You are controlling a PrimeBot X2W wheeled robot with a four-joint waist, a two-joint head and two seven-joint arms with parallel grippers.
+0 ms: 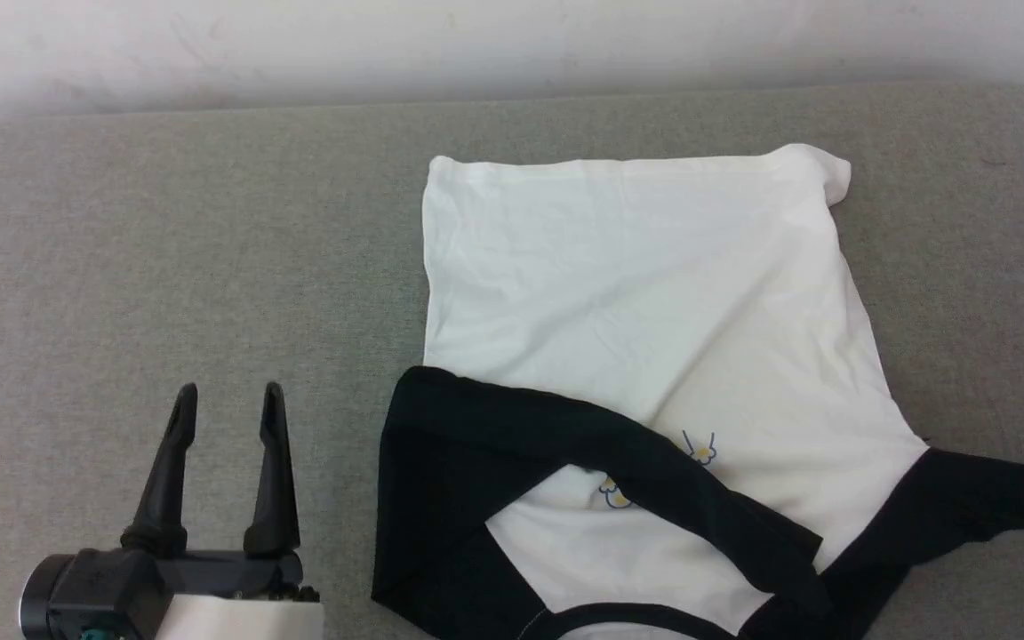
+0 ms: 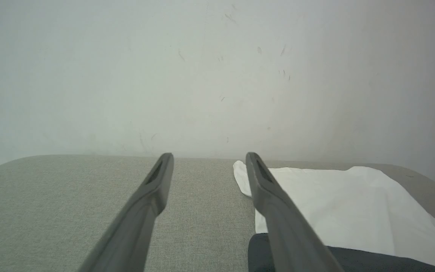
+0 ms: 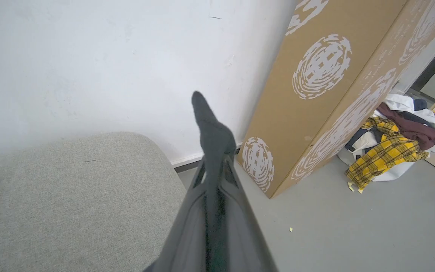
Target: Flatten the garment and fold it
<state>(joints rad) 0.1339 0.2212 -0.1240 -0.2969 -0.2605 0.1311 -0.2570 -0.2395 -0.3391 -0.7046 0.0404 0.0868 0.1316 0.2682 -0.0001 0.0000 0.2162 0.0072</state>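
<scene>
Starting at the left, our left end effector (image 1: 230, 391) sits well above the grey fabric-covered tabletop (image 1: 165, 222), fingers spread wide and gripping nothing. In its own wrist view the left end effector (image 2: 209, 156) points toward the pale wall (image 2: 202, 75), with the nearest white corner of the shirt just beside one finger.

Moving right, the garment (image 1: 636, 284) lies on the right half of the tabletop, well apart from that end effector. The white torso is spread fairly flat with the hem toward the wall and the black neckband at the near edge. One black sleeve (image 1: 619, 453) is folded diagonally across the chest, partly covering the little yellow-and-blue print (image 1: 699, 449). The other sleeve (image 1: 983, 507) trails off toward the right edge of the head view.

Further right, our right end effector (image 3: 215, 162) is clenched, and a tongue of dark cloth (image 3: 204, 109) pokes up past the fingertips, so we're pinching that sleeve's end. Past it are the tabletop's rounded corner, a tall cardboard box (image 3: 315, 94) and a heap of clothes (image 3: 395, 147) on the floor (image 3: 353, 234).
</scene>
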